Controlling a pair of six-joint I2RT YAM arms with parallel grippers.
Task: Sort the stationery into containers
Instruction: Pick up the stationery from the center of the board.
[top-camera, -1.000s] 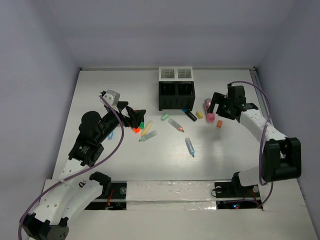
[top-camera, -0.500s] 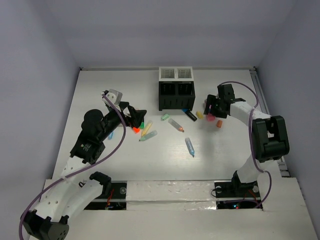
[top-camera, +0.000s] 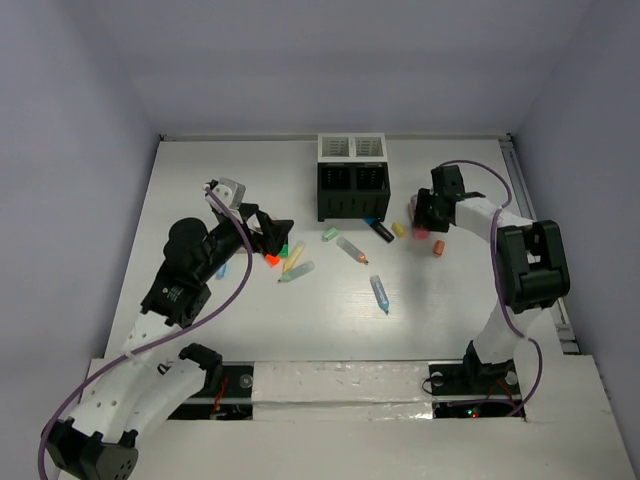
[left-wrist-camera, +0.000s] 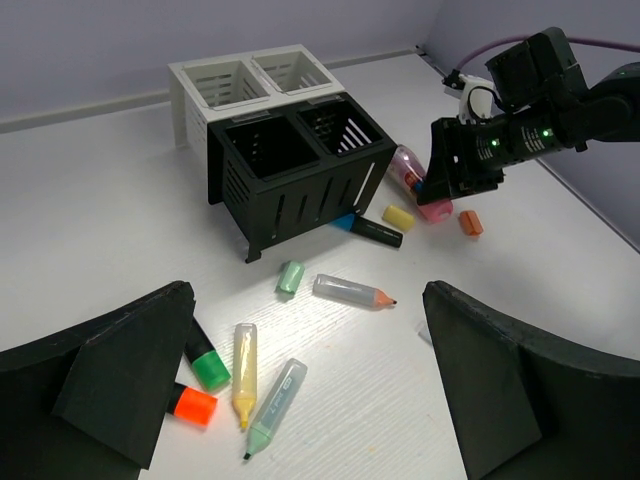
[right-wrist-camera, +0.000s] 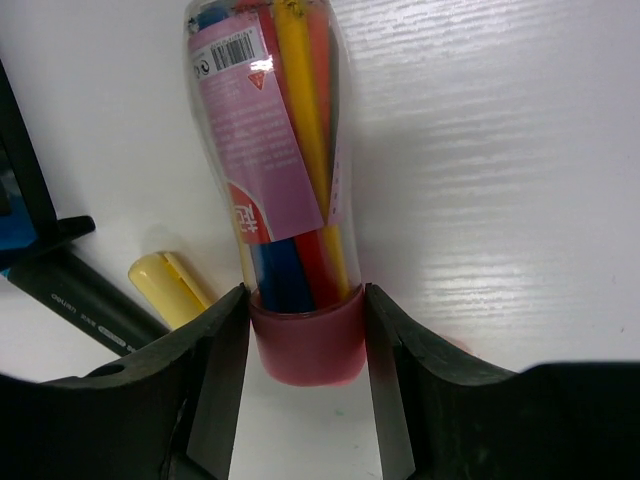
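The mesh organizer (top-camera: 352, 178), with two black and two white compartments, stands at the back centre; it also shows in the left wrist view (left-wrist-camera: 300, 170). My right gripper (top-camera: 426, 222) (right-wrist-camera: 305, 360) is shut on the pink tube (right-wrist-camera: 285, 200) at its pink cap end; the tube lies on the table right of the organizer (left-wrist-camera: 405, 165). My left gripper (top-camera: 272, 238) (left-wrist-camera: 310, 340) is open and empty above the orange-capped (left-wrist-camera: 192, 404), green-capped (left-wrist-camera: 207, 366), yellow (left-wrist-camera: 244, 360) and pale green (left-wrist-camera: 275, 395) markers.
A mint cap (top-camera: 330, 235), a grey pen with an orange tip (top-camera: 352, 250), a black marker (top-camera: 379, 230), a yellow cap (top-camera: 399, 229), an orange cap (top-camera: 438, 248) and a blue pen (top-camera: 380, 293) lie loose in front of the organizer.
My right gripper has swung left and down onto the pink tube and now holds its cap end. The left arm has barely moved.
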